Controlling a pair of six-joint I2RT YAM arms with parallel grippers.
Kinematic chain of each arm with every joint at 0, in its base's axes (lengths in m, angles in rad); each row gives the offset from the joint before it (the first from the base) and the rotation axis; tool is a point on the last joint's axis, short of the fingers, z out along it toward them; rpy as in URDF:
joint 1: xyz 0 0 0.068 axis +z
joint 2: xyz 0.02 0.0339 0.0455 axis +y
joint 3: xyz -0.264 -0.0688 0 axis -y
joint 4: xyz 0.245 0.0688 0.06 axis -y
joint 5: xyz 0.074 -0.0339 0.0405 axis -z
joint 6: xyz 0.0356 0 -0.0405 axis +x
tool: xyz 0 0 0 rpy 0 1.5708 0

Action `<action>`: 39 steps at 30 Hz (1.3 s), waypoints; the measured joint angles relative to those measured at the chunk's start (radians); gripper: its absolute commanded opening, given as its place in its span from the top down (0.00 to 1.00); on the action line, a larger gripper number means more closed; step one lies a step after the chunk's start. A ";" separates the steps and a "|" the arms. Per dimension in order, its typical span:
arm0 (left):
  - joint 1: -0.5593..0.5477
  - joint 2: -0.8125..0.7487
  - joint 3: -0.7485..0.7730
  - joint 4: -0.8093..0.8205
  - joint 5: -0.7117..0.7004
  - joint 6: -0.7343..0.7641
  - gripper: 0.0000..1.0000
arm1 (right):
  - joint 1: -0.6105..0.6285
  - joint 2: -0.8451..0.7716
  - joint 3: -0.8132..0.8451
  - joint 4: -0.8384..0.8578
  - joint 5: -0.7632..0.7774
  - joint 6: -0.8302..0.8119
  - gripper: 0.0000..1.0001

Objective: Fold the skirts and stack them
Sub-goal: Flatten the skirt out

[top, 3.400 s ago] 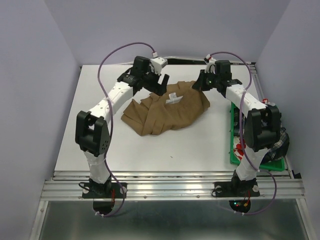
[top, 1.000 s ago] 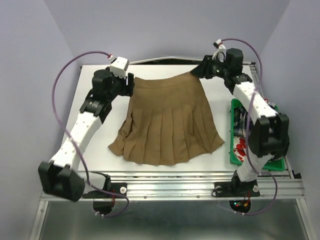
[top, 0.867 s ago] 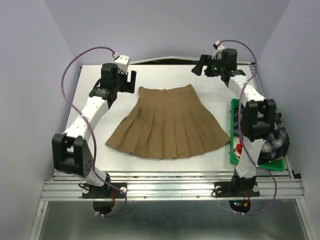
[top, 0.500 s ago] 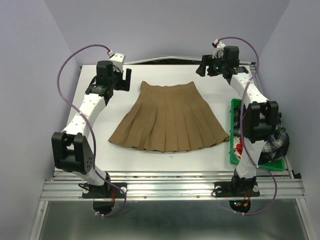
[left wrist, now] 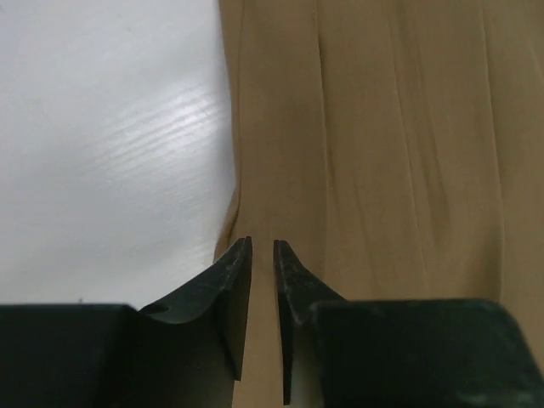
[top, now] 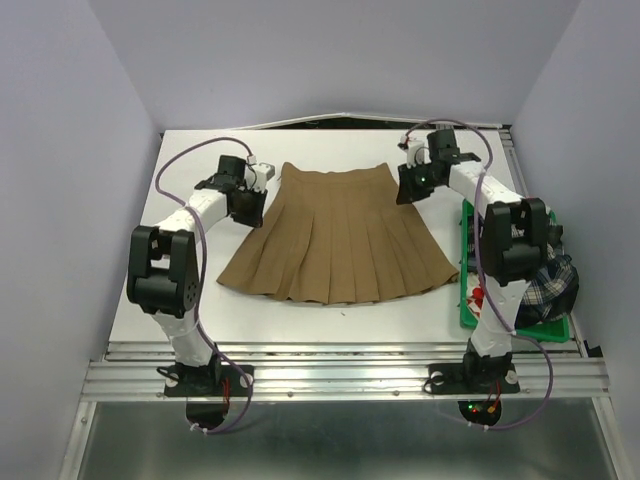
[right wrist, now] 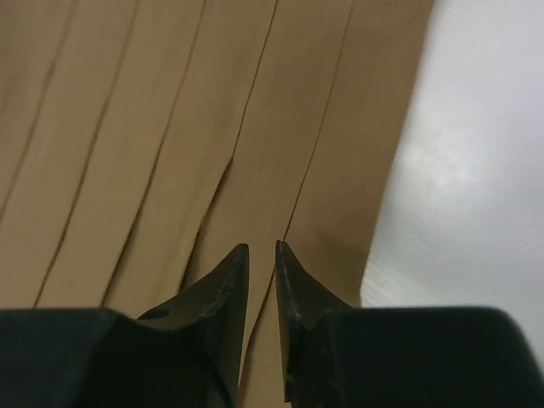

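Top external: tan skirt (top: 335, 240) flat between left gripper (top: 252, 207), right gripper (top: 406, 192).

lab cell: lavender walls (top: 90, 150), white table (top: 300, 322), aluminium rail (top: 340, 374)

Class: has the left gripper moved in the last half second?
Yes. The left gripper has come nearer, away from the far edge of the white table, to the left side of the tan-brown pleated cloth skirt.
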 measured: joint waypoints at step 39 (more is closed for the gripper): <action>-0.044 0.006 0.265 -0.052 0.012 0.177 0.42 | 0.144 -0.096 -0.084 -0.009 -0.020 0.210 0.58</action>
